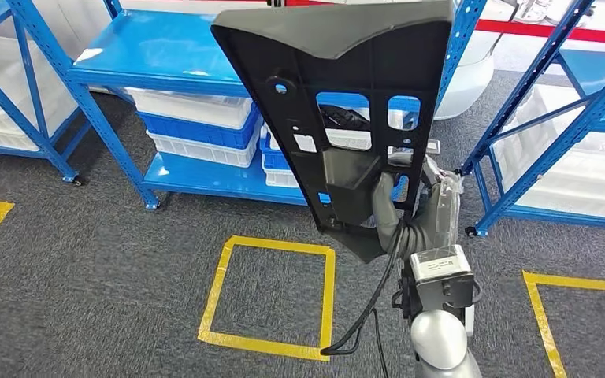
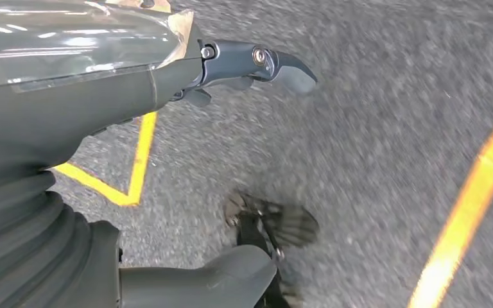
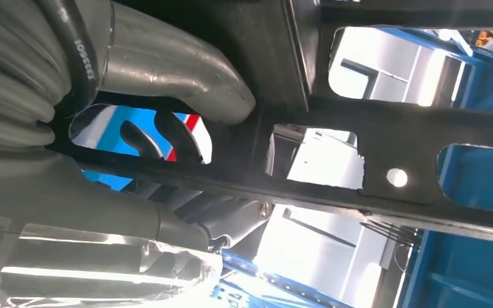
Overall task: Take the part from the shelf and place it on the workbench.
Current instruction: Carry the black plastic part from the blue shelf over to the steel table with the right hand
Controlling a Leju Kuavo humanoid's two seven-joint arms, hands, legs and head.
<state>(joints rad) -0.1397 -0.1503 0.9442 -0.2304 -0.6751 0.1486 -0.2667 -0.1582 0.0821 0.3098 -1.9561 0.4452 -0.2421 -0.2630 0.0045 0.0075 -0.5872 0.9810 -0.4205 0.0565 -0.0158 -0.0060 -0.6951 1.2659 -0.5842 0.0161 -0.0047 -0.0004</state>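
The part (image 1: 339, 94) is a long black plastic panel with several cut-out windows, held up in the air in front of me in the head view. My right hand (image 1: 398, 209) grips its lower end, thumb pressed on the near face. Up close in the right wrist view, the panel (image 3: 359, 147) crosses the picture with the thumb (image 3: 173, 70) laid on it and dark fingers (image 3: 160, 138) curled through a window. My left hand (image 2: 167, 77) hangs over the grey carpet, fingers stretched out, holding nothing.
Blue steel shelving (image 1: 157, 55) with white and blue bins (image 1: 197, 126) stands ahead, and a second rack (image 1: 567, 134) rises at the right. Yellow tape squares (image 1: 272, 295) mark the grey carpet. A cable (image 1: 366, 315) hangs from my right arm.
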